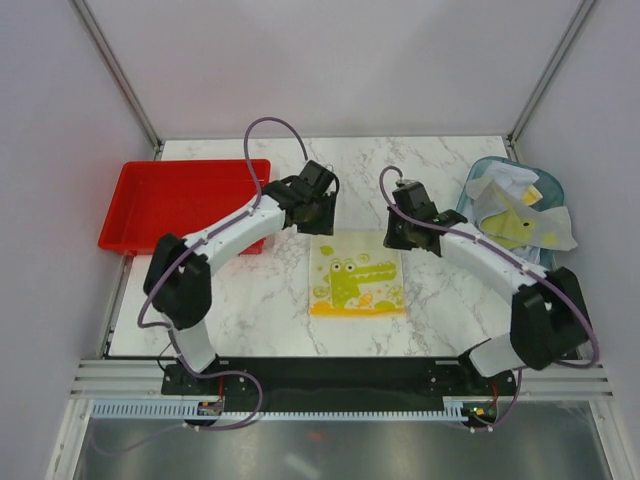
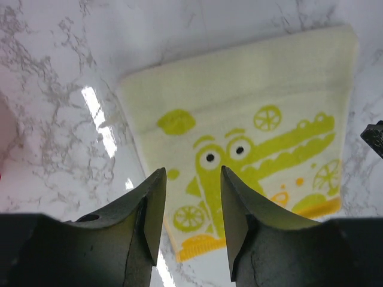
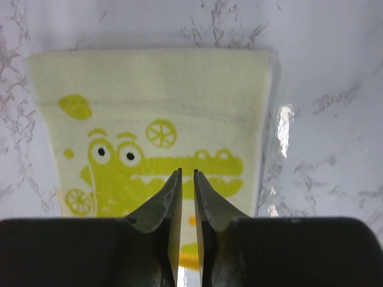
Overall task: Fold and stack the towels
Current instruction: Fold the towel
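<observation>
One crocodile towel (image 1: pixel 357 284) is lying flat, print up, on the marble surface (image 1: pixel 250 310), right between the two arms. Whether it is already doubled over, I cannot tell from here. Both sets of jaws are hovering over its far edge and gripping nothing. The left jaws are standing spread, with a clear gap and the towel showing through it. The right jaws are sitting almost together, with only a thin slit between them and no cloth in it.

Over on the right, a crumpled heap of towels (image 1: pixel 515 215) is waiting in the teal basket (image 1: pixel 548 180), some spilling over its rim. The red tray (image 1: pixel 185 205) is sitting off to the left, and I am seeing no stack in any view. So I am judging this as early going: one towel is out and being worked, while the folding of the rest and all the stacking are looking like work to come
</observation>
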